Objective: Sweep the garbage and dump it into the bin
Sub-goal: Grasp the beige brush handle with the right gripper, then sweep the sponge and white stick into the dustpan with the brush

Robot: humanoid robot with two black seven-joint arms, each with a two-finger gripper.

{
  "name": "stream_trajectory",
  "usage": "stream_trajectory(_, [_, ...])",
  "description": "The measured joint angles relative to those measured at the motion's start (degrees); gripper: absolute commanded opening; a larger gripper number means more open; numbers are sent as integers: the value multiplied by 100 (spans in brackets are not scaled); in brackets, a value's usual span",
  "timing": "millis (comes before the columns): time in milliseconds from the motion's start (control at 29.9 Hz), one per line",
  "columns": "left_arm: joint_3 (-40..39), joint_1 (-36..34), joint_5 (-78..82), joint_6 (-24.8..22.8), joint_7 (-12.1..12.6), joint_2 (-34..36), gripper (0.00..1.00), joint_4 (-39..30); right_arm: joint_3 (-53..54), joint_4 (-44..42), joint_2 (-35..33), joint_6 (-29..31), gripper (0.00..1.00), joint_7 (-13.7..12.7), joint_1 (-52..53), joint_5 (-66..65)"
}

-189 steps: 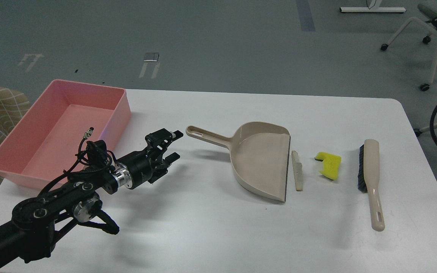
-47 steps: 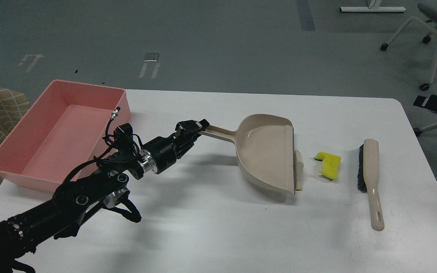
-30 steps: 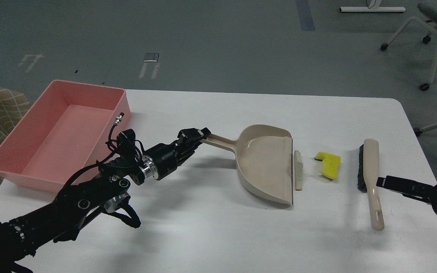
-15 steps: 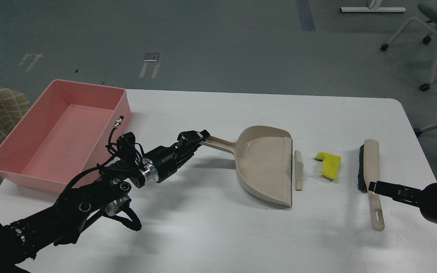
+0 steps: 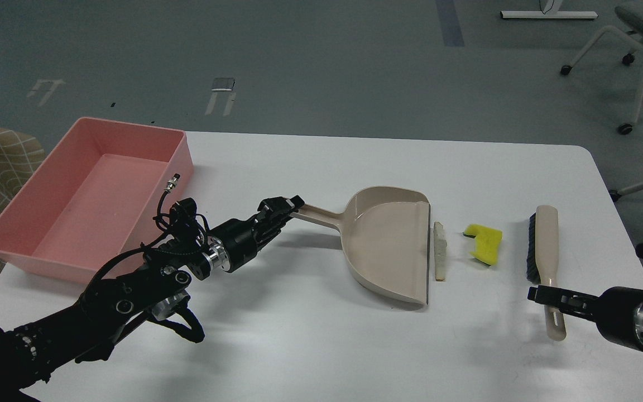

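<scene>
Head view: left gripper (image 5: 287, 205) clamps dustpan handle (image 5: 317, 215); right gripper (image 5: 542, 294), jaw state unclear, could knock brush (image 5: 546, 262) askew.

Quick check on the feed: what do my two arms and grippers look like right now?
Both arms are black with round joints. The left arm has silver discs at the joints, a silver wrist ring, loose black cables and a small metal plug on a cable end; its left gripper has dark fingers. The right arm shows a silver ring and a slim black right gripper.
</scene>
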Motion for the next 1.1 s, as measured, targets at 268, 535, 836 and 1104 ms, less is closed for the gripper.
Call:
stream_trajectory(268, [2,-44,0,21,1,-35,0,5,-1,-50,16,0,39,0,13,8])
stream_trajectory(535, [10,-98,-1,31,43,7,0,1,-5,-161,91,0,9,-4,11,27])
stream_trajectory(836, [10,-72,0,37,44,19,0,-1,0,-202,203,0,0,-26,-11,41])
stream_trajectory(1104, [9,-65,4,43,92,-2,0,-1,53,-138,269,0,0,36,21,181])
